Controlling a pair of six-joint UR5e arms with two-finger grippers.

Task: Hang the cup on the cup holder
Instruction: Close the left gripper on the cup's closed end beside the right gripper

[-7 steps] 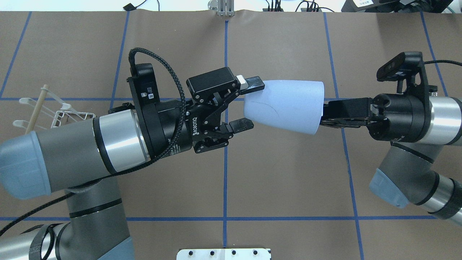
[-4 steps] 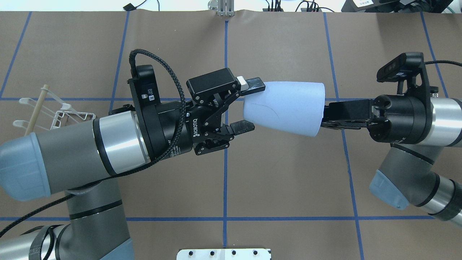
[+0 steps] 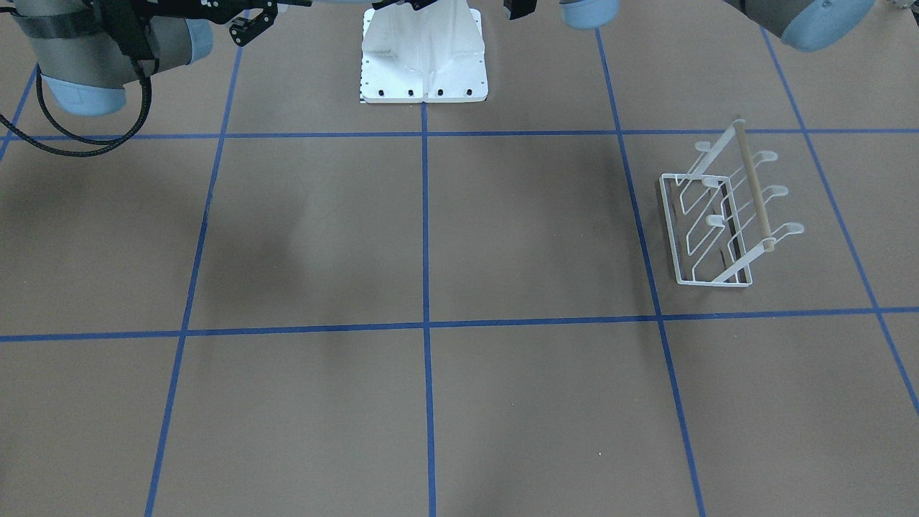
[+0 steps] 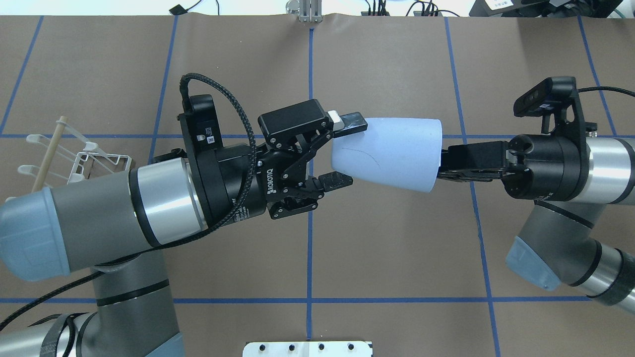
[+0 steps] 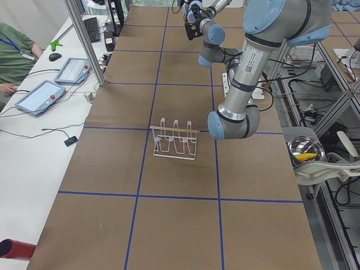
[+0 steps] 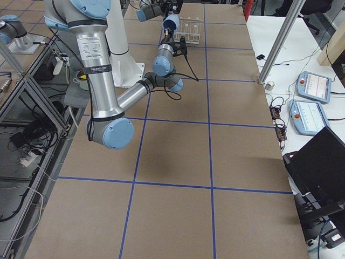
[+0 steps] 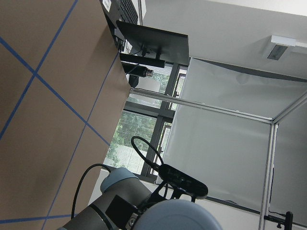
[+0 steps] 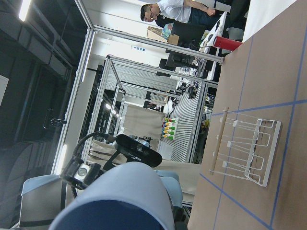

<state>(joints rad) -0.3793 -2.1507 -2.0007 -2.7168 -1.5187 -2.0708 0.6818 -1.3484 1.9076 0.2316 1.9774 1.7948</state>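
The pale blue cup [image 4: 392, 153] lies sideways in the air over the table's middle. My right gripper [image 4: 443, 161] is shut on its rim from the right. My left gripper [image 4: 344, 151] is open, and its two fingers straddle the cup's narrow base from the left. The cup also shows in the right wrist view [image 8: 120, 196] and the left wrist view [image 7: 177, 215]. The white wire cup holder [image 3: 718, 215] with its wooden rod stands on the table on my left. In the overhead view the cup holder [image 4: 74, 153] is partly hidden behind my left arm.
The white robot base plate [image 3: 423, 64] sits at the table's near edge. Blue tape lines grid the brown table [image 3: 431, 323]. A black cable [image 4: 233, 99] loops over my left wrist. Tablets [image 5: 42, 95] lie on a side bench, where an operator sits.
The cup and right gripper have shifted slightly left and toward me. My left gripper has moved a little toward it, so its fingers now reach further along the cup's base.
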